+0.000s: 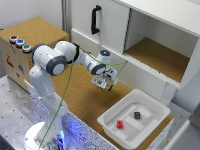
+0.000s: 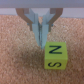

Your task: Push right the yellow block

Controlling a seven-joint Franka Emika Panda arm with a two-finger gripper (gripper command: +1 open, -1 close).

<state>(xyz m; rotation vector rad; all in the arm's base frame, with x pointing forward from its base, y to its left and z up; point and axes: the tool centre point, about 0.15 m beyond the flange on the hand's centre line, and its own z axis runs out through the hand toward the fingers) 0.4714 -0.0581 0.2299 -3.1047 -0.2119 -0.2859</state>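
In the wrist view the yellow block (image 2: 55, 56) is a small cube with dark letters on its faces, resting on the cork surface. My gripper (image 2: 42, 45) is shut, its two fingers pressed together with nothing between them. The fingertips stand right beside the block, at one of its upper edges, touching it or nearly so. In the exterior view the gripper (image 1: 104, 85) hangs low over the cork table (image 1: 80, 95), in front of the cabinet. The block shows just below the gripper there.
A white tray (image 1: 150, 102) at the exterior view's lower right holds a small red block (image 1: 120, 124) and a small dark block (image 1: 137, 115). A white cabinet with a black handle (image 1: 95, 19) and an open compartment (image 1: 160, 55) stands behind. A wooden box with buttons (image 1: 20, 42) stands at the left.
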